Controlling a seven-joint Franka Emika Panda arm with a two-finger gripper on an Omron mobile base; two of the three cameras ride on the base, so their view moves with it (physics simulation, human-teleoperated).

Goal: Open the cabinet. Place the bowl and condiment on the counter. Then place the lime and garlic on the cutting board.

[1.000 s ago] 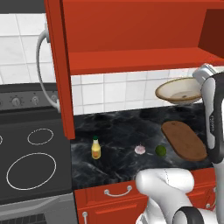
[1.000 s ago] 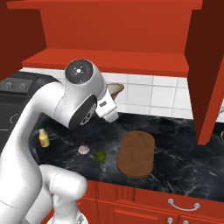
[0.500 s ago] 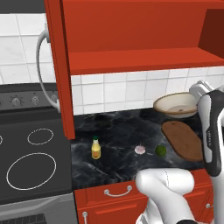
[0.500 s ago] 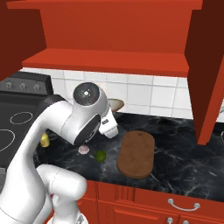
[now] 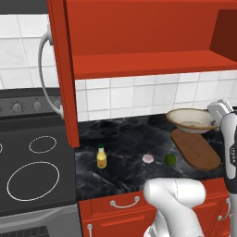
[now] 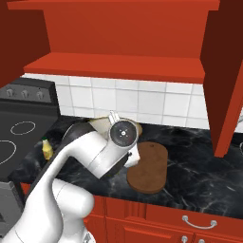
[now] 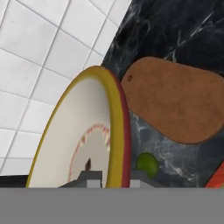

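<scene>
Lowered since a second ago, the bowl point(image 5: 192, 121) now sits close above the worktop point(image 5: 125, 159) behind the cutting board point(image 5: 196, 149), my pincer point(image 7: 109, 177) clamped on its rim, with the lime point(image 5: 170, 159), garlic point(image 5: 148, 159) and condiment point(image 5: 101, 156) lying left of the board.

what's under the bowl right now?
The bowl is gripped at its rim by the gripper, low over the counter beside the cutting board's far end. The spot directly beneath is hidden, so contact can't be told.
</scene>
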